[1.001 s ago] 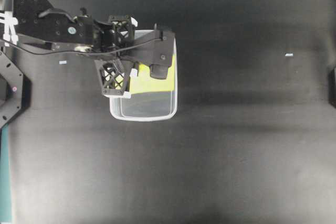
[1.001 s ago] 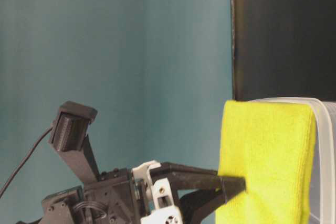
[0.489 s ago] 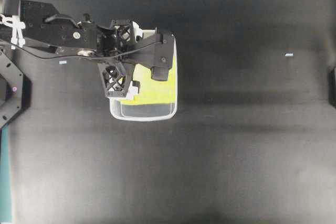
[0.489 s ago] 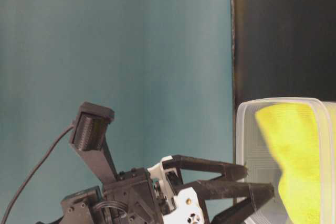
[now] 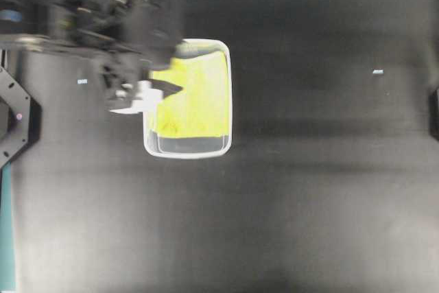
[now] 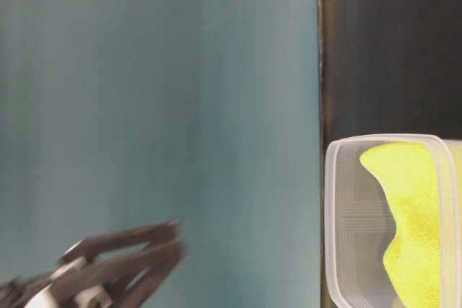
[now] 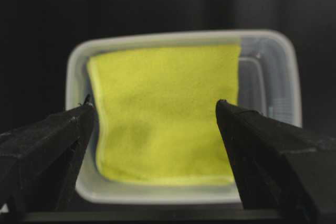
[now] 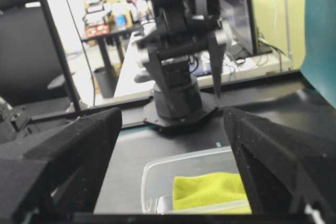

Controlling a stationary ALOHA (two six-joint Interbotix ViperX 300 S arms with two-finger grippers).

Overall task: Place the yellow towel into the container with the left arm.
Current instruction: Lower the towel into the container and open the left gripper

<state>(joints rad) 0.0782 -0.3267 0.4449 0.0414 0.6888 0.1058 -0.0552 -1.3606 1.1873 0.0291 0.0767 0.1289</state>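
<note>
Now the yellow towel (image 7: 165,111) lies loose inside the container (image 7: 181,38), ahead of and below the left gripper (image 7: 155,129).

Its jaws stand wide apart and empty, clear of the cloth, one on each side of it in the wrist view. The towel looks soft, light and limp, so it would sag if lifted; a pinch at an edge or raised fold seems the best hold. Across the table, the right gripper (image 8: 173,145) is spread and holds nothing.

One yellow towel (image 5: 192,95). One clear container (image 5: 226,143). Two robot arms: one left arm (image 5: 75,22), one right, each ending in one tool: left tool (image 7: 152,129), right tool (image 8: 173,150). Two small white marks (image 5: 377,71) on one black desk (image 5: 309,204).
</note>
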